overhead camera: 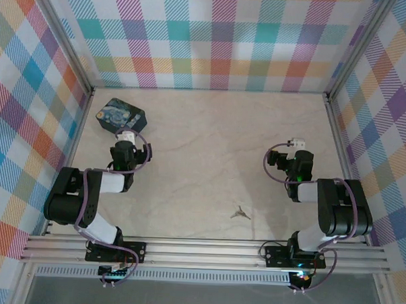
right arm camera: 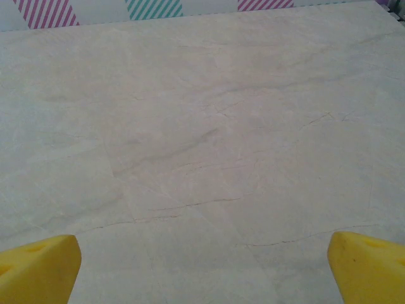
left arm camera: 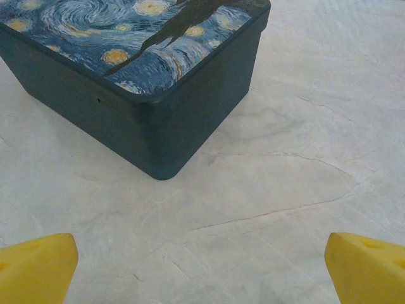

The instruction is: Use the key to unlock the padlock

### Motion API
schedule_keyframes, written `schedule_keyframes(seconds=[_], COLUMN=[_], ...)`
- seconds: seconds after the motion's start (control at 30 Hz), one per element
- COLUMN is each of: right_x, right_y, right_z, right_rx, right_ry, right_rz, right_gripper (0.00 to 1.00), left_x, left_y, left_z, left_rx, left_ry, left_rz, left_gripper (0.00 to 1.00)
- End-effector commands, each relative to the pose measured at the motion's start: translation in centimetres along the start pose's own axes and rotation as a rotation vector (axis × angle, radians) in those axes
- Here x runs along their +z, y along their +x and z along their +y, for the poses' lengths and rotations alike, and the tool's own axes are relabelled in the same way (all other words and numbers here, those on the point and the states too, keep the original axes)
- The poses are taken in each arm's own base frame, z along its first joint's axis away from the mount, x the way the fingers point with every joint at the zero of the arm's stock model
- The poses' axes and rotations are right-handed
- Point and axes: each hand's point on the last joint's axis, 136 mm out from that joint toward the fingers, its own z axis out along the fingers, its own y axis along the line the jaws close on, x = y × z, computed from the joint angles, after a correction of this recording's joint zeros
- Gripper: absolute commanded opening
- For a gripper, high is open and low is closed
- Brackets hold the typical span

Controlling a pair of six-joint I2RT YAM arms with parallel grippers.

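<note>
We had the left gripper (left arm camera: 202,269) spread empty, facing the tin box (left arm camera: 190,120) just ahead. The right gripper (right arm camera: 202,269) gaped empty too, since the key (overhead camera: 240,212) lay behind it, leftward, not yet fetched.

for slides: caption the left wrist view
Open left pincer facing a corner of the blue swirly-painted tin box on the pale table.

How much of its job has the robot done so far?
Nothing looks done yet. The key lies untouched on the table near the arms' bases. Nothing is in hand: the left gripper hangs open by the painted tin box, the right gripper open over the table. Picking up the key and unlocking are left.
</note>
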Motion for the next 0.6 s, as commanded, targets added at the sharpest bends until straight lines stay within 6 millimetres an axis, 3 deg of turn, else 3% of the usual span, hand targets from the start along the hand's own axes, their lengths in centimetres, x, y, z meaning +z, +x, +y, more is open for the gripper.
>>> schedule_keyframes(seconds=[0.0,0.13,0.57], right_x=[0.2,0.2,0.2], right_y=[-1.3,-1.3,-1.4], right_z=[0.1,0.2,0.2], right_rx=[0.009,0.009,0.008], right_ry=[0.0,-0.001,-0.001], right_rz=[-0.033,-0.034,-0.035], right_gripper=[1.0,1.0,1.0], left_x=[-0.1,0.1,0.1], left_y=[-1.3,-1.1,-1.2], left_z=[-0.4,-1.4,-1.4], left_rx=[0.009,0.038,0.033], left_ry=[0.027,0.083,0.084], left_rz=[-0.024,0.001,0.001], left_gripper=[1.0,1.0,1.0])
